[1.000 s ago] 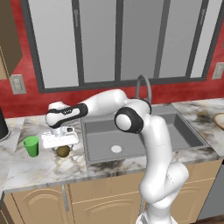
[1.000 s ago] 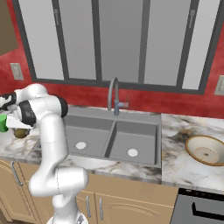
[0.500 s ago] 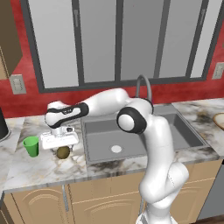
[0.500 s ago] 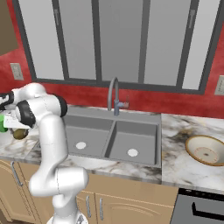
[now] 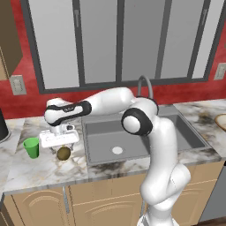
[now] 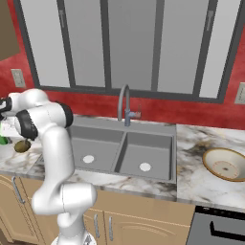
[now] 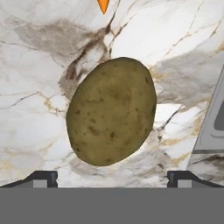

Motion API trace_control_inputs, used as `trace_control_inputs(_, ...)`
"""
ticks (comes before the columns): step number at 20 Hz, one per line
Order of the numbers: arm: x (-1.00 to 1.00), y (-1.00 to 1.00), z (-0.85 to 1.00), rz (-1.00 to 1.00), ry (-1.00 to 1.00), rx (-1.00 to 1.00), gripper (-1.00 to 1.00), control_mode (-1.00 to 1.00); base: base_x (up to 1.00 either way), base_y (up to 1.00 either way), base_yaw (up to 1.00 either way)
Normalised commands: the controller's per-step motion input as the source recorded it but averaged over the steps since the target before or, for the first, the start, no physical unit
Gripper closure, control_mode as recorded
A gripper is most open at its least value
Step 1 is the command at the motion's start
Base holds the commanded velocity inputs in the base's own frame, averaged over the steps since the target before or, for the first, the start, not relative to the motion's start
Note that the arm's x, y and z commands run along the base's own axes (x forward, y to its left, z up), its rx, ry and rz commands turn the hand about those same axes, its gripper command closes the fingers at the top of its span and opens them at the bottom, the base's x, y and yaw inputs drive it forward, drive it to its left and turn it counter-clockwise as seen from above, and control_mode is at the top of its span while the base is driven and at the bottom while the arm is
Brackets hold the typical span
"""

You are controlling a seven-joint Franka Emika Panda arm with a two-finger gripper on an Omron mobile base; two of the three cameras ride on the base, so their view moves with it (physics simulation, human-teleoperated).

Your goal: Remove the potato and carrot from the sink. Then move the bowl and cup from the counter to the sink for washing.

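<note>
The olive-brown potato (image 5: 64, 153) (image 7: 111, 111) (image 6: 21, 146) lies on the white marble counter (image 5: 39, 170) left of the sink (image 5: 132, 134). My gripper (image 5: 61, 145) (image 7: 112, 177) hangs open just above the potato, one fingertip on each side, not touching it. An orange tip of the carrot (image 7: 103, 5) pokes in at the top edge of the hand view, on the counter beyond the potato. The green cup (image 5: 31, 147) stands upright left of the potato. The tan bowl (image 6: 225, 164) sits on the counter far right of the sink.
The sink's rim (image 7: 212, 127) runs close beside the potato. The curved faucet (image 6: 124, 103) rises behind the double basin (image 6: 122, 153). A dark object (image 5: 2, 128) stands at the far left of the counter. My arm stretches over the left basin.
</note>
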Motion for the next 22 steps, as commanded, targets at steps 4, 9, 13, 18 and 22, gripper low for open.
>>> trace_control_inputs(4, -0.15, 0.0, 0.48, 0.0, -0.07, 0.0, -1.0, -1.0, 0.0, 0.0, 0.0)
trace_control_inputs(9, -0.03, 0.03, 0.38, -0.01, -0.15, 0.0, -1.0, -1.0, 0.0, 0.0, 0.0)
trace_control_inputs(13, 0.01, 0.07, 0.22, -0.09, -0.17, 0.0, -1.0, -1.0, 0.0, 0.0, 0.0)
trace_control_inputs(18, 0.01, 0.06, 0.12, -0.11, -0.2, 0.0, -1.0, -1.0, 0.0, 0.0, 0.0)
trace_control_inputs(22, 0.02, 0.02, 0.05, -0.13, -0.11, 0.0, -1.0, -1.0, 0.0, 0.0, 0.0)
